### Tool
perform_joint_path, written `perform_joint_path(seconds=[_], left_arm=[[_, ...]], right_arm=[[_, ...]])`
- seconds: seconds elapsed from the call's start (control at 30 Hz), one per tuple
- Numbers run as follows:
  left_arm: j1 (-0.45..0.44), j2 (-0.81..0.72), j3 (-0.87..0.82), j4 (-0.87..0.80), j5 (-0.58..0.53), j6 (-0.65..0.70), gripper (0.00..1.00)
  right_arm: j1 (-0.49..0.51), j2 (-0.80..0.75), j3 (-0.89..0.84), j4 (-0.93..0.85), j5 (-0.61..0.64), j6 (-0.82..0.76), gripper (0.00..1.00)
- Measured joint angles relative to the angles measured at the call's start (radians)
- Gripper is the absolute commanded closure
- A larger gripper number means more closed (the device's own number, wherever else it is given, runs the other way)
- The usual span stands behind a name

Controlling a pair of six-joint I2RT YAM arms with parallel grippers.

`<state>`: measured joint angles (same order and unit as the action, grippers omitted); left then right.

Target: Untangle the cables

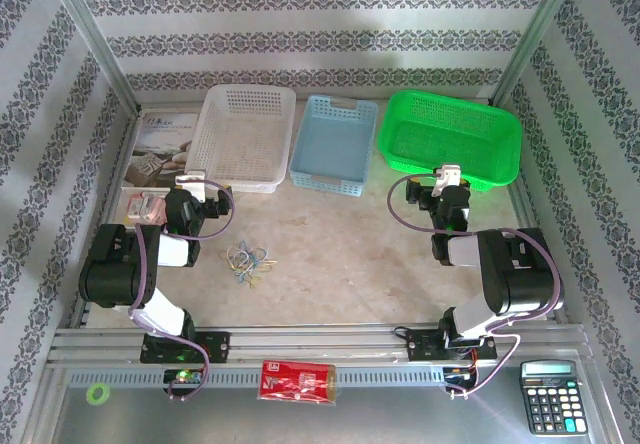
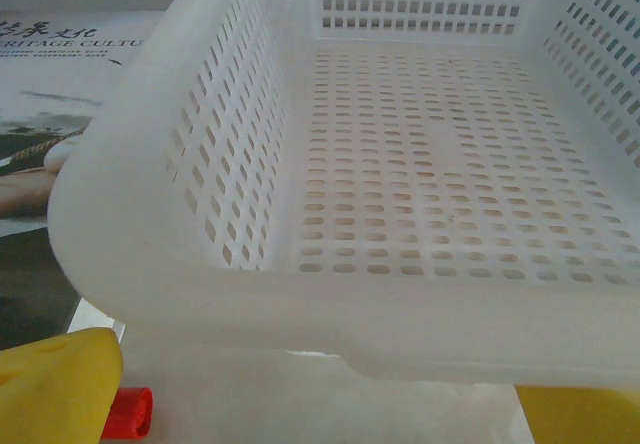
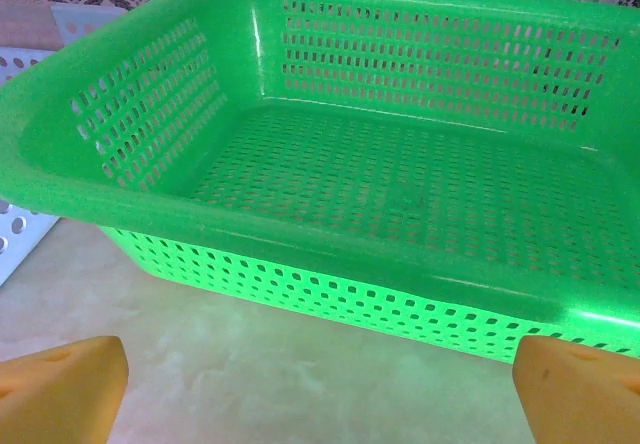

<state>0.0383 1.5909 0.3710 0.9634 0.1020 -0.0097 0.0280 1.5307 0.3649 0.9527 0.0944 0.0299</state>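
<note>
Cables point(image 1: 249, 259) (1 tangle) lie apart from the left gripper point(image 1: 197, 182), rightward.

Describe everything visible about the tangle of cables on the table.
The cables form one small tangle of very thin, string-like loops, yellow, white and blue-green, overlapping each other. They look limp and lie flat on the pale marbled table, in front of the white basket and closer to the left arm than the right. Only the tabletop touches them. Any knots are too small to make out.
</note>
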Motion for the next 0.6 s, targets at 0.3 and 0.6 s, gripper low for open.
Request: perform_joint_path(seconds=[0.3, 0.6], left_arm=[[0.0, 0.0, 0.0, 0.0, 0.0, 0.0, 0.0], [0.0, 0.0, 0.0, 0.0, 0.0, 0.0, 0.0]], right_arm=[[0.0, 0.0, 0.0, 0.0, -0.006, 0.0, 0.02], [0.0, 0.0, 0.0, 0.0, -0.006, 0.0, 0.02]])
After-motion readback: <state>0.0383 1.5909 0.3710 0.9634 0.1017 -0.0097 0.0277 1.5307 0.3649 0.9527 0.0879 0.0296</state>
